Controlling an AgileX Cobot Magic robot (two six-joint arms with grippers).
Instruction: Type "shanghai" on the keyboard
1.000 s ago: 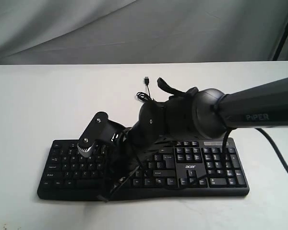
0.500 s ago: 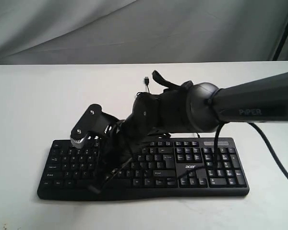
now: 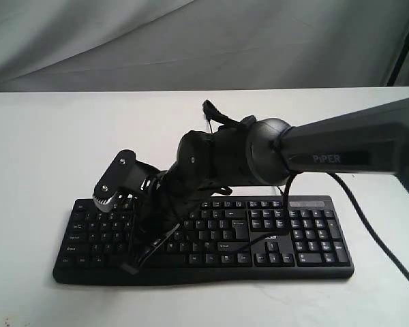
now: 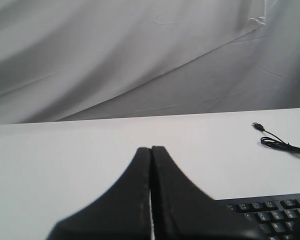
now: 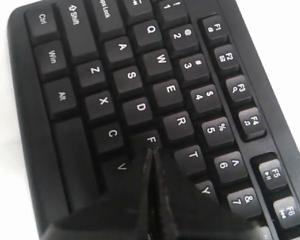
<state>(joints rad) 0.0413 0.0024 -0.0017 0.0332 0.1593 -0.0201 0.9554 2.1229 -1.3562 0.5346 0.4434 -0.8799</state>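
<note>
The black keyboard (image 3: 293,235) lies along the front of the white table, with its acer logo on the right part. My right arm reaches across it to the left half. My right gripper (image 3: 132,266) is shut and points down at the letter keys. In the right wrist view the keyboard (image 5: 80,45) fills the frame and the right gripper (image 5: 151,150) has its closed tips at the edge of the F key (image 5: 151,139), between V and T. Whether they touch a key is unclear. My left gripper (image 4: 151,148) is shut, empty, and off the keyboard (image 4: 270,212).
The keyboard's thin black USB cable (image 3: 208,122) lies coiled on the table behind it, also seen as the cable (image 4: 276,143) in the left wrist view. A grey cloth backdrop (image 3: 191,41) hangs behind the table. The right arm's black lead (image 3: 375,238) trails off to the right.
My right arm has shifted slightly leftward over the keyboard, keeping the shut gripper over the left letter block. The keyboard has stayed in place.
</note>
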